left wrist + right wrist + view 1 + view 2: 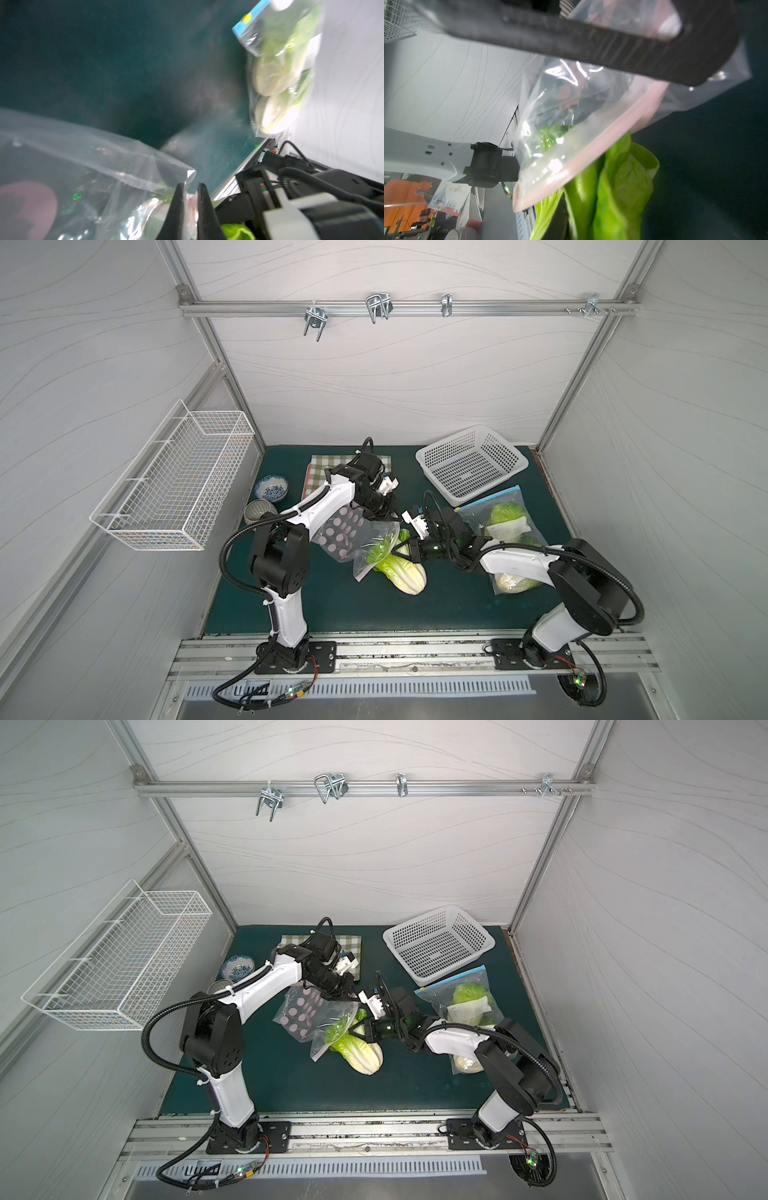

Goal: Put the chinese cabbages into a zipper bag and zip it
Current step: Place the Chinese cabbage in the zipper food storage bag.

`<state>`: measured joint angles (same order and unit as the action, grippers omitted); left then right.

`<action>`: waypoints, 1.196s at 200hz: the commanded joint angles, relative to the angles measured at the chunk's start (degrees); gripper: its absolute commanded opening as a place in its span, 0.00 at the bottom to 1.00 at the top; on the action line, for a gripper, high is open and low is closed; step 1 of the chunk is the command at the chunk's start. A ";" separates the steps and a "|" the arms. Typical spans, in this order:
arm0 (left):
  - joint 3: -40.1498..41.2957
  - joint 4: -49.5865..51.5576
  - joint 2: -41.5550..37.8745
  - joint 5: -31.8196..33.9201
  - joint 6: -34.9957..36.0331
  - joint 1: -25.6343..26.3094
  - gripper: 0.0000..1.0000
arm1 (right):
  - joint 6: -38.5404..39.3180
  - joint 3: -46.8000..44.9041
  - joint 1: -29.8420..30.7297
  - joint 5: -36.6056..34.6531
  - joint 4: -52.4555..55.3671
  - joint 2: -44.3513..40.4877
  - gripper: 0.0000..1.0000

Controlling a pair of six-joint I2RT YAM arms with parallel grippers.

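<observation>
Left gripper [390,516]: clamped on the upper rim of the zipper bag [365,549] — the left wrist view showed the film pinched between its black fingertips [178,204].
Zipper bag: clear, printed with pink dots; it hung from the left gripper, with its mouth turned toward the right gripper [409,551].
Right gripper: fingers stood on either side of the bag's pink zip strip and the green leaves; whether they gripped could not be told.
Chinese cabbage [405,578]: lay on the green mat [332,605] just beside the right gripper, with its leafy top inside the bag's mouth and its white base outside.
Second zipper bag [505,526]: had a blue zip strip and cabbages [270,83] inside — it lay behind the right gripper, partly under that forearm.
White perforated basket [471,464]: beyond the right gripper, apart from it.
Checked cloth [318,464]: beneath the left wrist.
Two bowls [271,488]: beside the left arm, well away from its gripper.
</observation>
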<state>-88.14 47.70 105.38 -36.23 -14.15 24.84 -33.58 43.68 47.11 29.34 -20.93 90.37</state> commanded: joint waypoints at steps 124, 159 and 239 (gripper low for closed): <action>-1.64 -0.91 -2.15 -1.24 -1.41 -0.05 0.58 | -35.26 -5.61 -6.68 -0.87 -26.05 10.45 0.00; 4.19 0.65 -11.47 1.53 -1.31 -4.33 0.63 | -38.09 -5.44 -6.90 -2.00 -24.79 11.41 0.00; 35.44 -14.54 -33.17 15.67 -9.36 -12.45 0.63 | -38.31 2.52 -7.01 -6.20 -0.07 6.51 0.00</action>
<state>-59.05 41.41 75.02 -26.24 -20.27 12.16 -71.13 42.17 40.36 25.32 -31.29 99.90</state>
